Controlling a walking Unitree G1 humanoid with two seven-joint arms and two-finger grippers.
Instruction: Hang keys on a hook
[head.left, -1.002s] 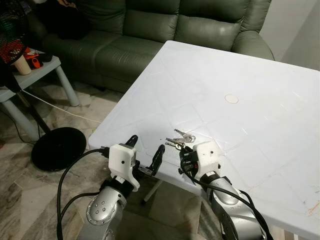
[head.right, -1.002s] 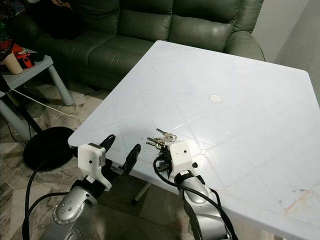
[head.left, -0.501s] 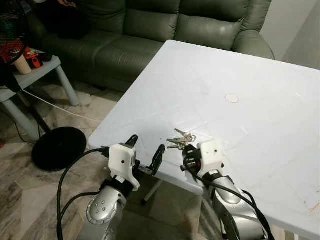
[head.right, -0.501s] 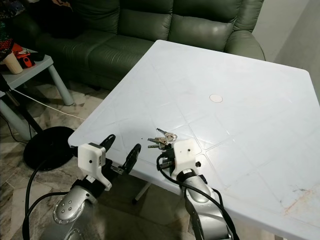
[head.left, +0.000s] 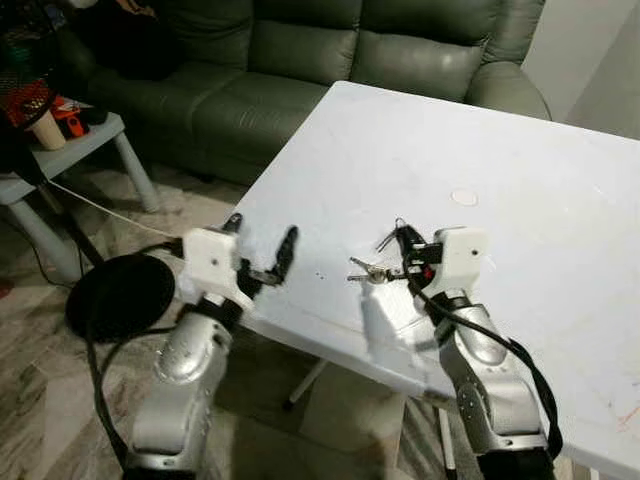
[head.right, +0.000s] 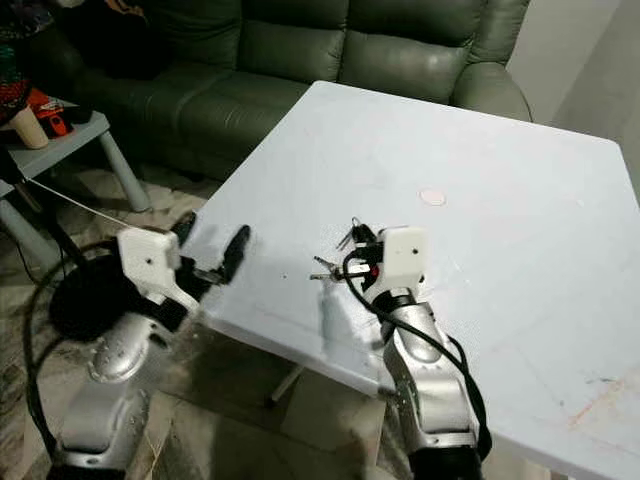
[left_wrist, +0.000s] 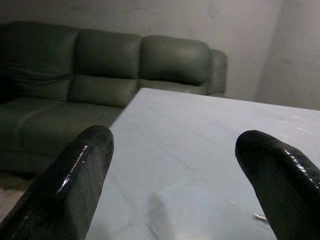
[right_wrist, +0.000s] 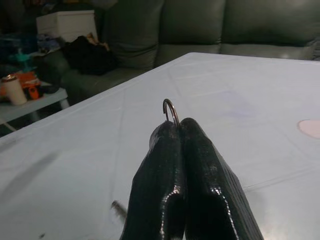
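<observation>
Room: a dark green leather sofa (head.left: 300, 60) runs along the far side, with pale marble-patterned floor (head.left: 40, 400) below the table's left edge.
Table: a white plastic table (head.left: 520, 150) stands in front of the sofa and stretches from centre to right; a small round disc (head.left: 463, 197) is set in its top, far of the arms.
Far left: a grey side table (head.left: 60, 150) carries a cup (head.left: 45, 130) and an orange object (head.left: 70, 122); beside it on the floor sits the round black base (head.left: 118, 295) of a stand, with a thin white cable (head.left: 100, 208) running across the floor.
Left gripper: the left gripper (head.left: 258, 250) is raised at the table's near-left edge, its two black fingers (left_wrist: 75, 180) spread wide with nothing between them; in the left wrist view they frame the tabletop and the sofa.
Keys: some keys (head.left: 372, 270) hang from a metal ring in the right gripper, the others lie on the tabletop near the table's near edge, just left of the right gripper; a shadow falls on the white top.
Right gripper: the right gripper (head.left: 405, 243) is lifted above the table, to the right of the left one, its fingers (right_wrist: 175, 165) pressed tight together and pinching the key ring (right_wrist: 170, 107), whose wire loop pokes out past the fingertips in the right wrist view.
Right arm: the silver forearm (head.left: 490, 390) with a looping black cable rises from the near edge towards the gripper.
</observation>
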